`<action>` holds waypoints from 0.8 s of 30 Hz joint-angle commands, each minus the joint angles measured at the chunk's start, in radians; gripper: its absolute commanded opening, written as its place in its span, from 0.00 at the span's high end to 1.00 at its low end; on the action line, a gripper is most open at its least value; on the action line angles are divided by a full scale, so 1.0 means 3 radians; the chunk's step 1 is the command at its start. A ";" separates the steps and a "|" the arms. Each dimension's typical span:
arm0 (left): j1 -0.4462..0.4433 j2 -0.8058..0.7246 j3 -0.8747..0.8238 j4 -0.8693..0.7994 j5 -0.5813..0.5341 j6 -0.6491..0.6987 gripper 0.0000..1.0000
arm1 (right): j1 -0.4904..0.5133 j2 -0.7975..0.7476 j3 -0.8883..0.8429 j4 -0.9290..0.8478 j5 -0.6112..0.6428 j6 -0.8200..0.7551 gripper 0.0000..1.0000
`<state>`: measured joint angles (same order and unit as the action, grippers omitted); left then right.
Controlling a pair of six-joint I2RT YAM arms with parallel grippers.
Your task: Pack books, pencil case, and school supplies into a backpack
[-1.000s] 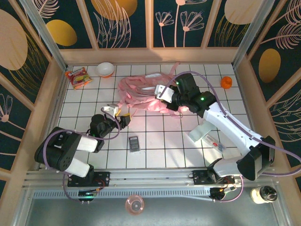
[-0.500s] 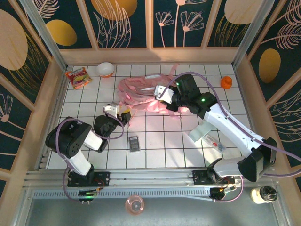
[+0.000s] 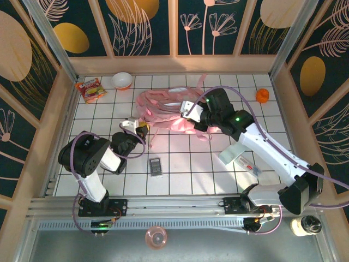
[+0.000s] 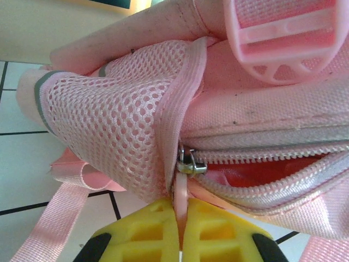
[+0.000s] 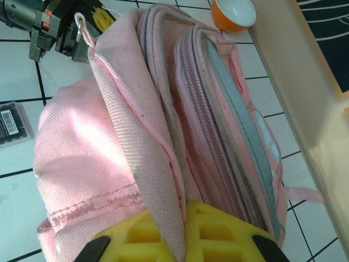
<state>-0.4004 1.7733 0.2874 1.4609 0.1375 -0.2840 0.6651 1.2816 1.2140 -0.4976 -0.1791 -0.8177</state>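
Backpack [image 3: 163,106] lies crumpled mid-table, toward the back. Your left gripper [image 4: 181,240] is clenched on its zipper pull tab [image 4: 180,194], zip partly open. Your right gripper [image 5: 182,240] pinches a fold of the pink fabric. Small dark pack sits near the left arm, pencil case [image 3: 240,157] partly under the right arm. Snack packet [image 3: 90,89], bowl [image 3: 122,81] and orange thing [image 3: 263,96] sit well apart at the back.
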 commanded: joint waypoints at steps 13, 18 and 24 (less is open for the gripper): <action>-0.0038 -0.0975 0.0069 -0.0892 0.0895 -0.0139 1.00 | 0.0387 0.0004 -0.0384 0.1482 0.1116 0.0635 1.00; -0.0056 -0.1384 0.0108 -0.1489 0.1077 -0.0134 1.00 | 0.0401 0.0098 -0.0495 0.1739 0.1427 0.0745 1.00; -0.0075 -0.1931 0.0075 -0.2165 0.0821 -0.0115 1.00 | 0.0390 0.0134 -0.0567 0.1818 0.1437 0.0765 1.00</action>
<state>-0.3927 1.2907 0.2882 0.8394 0.2897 -0.3344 0.7837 1.3037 1.0599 -0.1070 0.1917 -0.6437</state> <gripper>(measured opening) 0.050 0.054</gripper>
